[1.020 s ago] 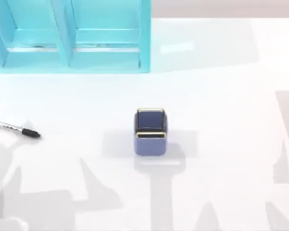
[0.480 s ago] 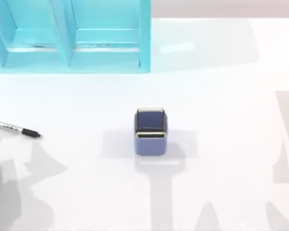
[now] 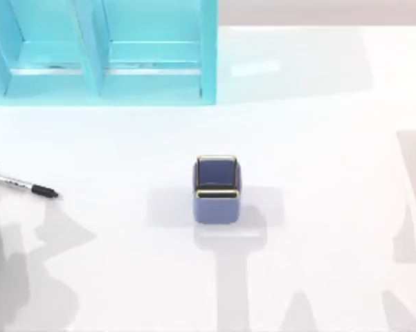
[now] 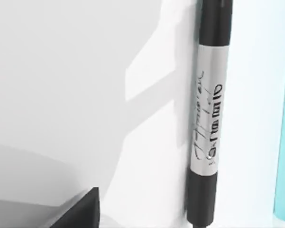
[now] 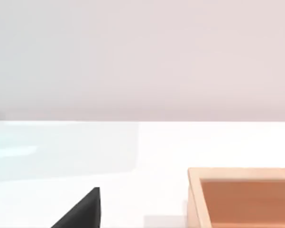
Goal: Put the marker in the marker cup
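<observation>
Lying flat at the table's left, the marker [image 3: 22,185] is ungripped; jaws' state unclear.

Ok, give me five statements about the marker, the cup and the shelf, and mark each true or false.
1. The marker lies flat on the table near its left edge. True.
2. The marker is inside the cup. False: it lies on the table, well to the left of the cup.
3. The cup stands upright near the middle of the table. True.
4. The turquoise shelf sits at the table's far right. False: it is at the far left.
5. A gripper is shut on the marker. False: nothing touches the marker in the top view, and the left wrist view shows it lying free on the table.
</observation>
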Controlling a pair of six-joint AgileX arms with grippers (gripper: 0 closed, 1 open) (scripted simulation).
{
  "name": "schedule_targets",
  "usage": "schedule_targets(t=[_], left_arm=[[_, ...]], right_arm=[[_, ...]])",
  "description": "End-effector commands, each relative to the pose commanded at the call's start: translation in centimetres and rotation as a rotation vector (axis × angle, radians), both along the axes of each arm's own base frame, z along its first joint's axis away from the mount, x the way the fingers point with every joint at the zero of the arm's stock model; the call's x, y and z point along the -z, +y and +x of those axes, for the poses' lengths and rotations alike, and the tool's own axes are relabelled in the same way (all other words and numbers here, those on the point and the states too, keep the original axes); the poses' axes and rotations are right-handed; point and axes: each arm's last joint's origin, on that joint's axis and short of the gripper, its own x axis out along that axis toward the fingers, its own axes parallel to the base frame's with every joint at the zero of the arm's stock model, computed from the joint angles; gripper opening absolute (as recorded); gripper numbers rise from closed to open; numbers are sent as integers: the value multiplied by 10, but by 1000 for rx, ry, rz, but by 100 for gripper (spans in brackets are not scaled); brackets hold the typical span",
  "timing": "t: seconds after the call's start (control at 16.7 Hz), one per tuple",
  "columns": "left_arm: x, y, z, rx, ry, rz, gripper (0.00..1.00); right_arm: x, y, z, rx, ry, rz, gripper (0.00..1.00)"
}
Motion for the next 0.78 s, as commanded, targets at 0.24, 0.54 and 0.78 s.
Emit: schedule_targets(t=[0.24, 0.54, 0.78], left_arm=[[18, -6, 32, -1, 3, -2, 100], [52, -22, 66, 0, 6, -1, 100], [56, -25, 70, -1, 2, -1, 100]], right_arm=[[0, 0, 0, 0, 0, 0, 100], [0, 0, 0, 0, 0, 0, 100], [0, 0, 0, 0, 0, 0, 100]])
